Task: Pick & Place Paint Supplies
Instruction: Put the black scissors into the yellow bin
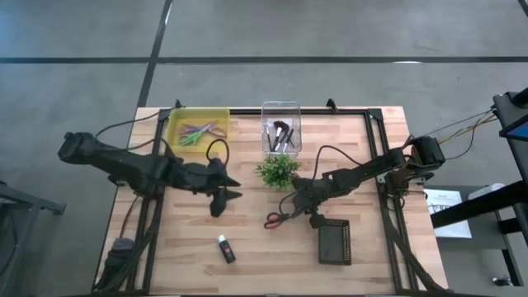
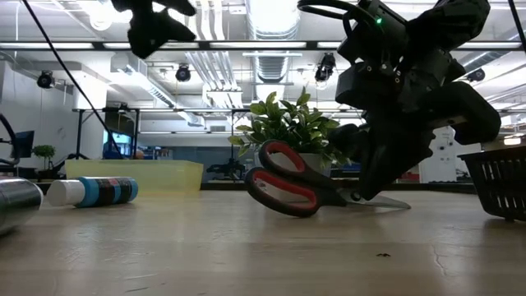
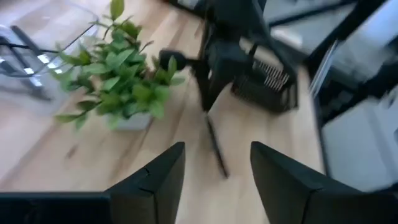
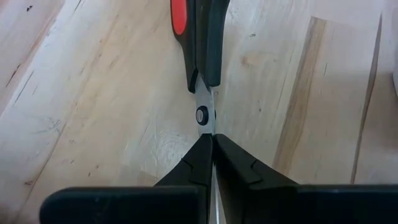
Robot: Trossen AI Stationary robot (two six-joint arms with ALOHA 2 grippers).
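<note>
Red-handled scissors (image 1: 276,219) lie near the table's middle, in front of the plant sprig (image 1: 277,171). My right gripper (image 1: 299,203) is shut on them; they also show in the low view (image 2: 283,187) and the right wrist view (image 4: 196,37). My left gripper (image 1: 233,188) hangs open and empty above the table, left of the plant, and touches nothing; it also shows in its wrist view (image 3: 217,180). A black paint tube with a white cap (image 1: 225,248) lies on its side near the front edge, also seen in the low view (image 2: 94,191). My right gripper pinches the scissors' blades (image 4: 203,127) between its two fingers, just behind the pivot screw. The fingers (image 4: 242,165) slant down from the table's right side and lie along the scissors. In the low view the red handle loops (image 2: 279,197) are down at the table top.
A yellow tray (image 1: 175,124) with several scissors stands at the back left. A clear box (image 1: 281,107) with dark brushes stands behind the plant. A black mesh basket (image 1: 334,242) stands at the front right. Bare wood lies at the front left.
</note>
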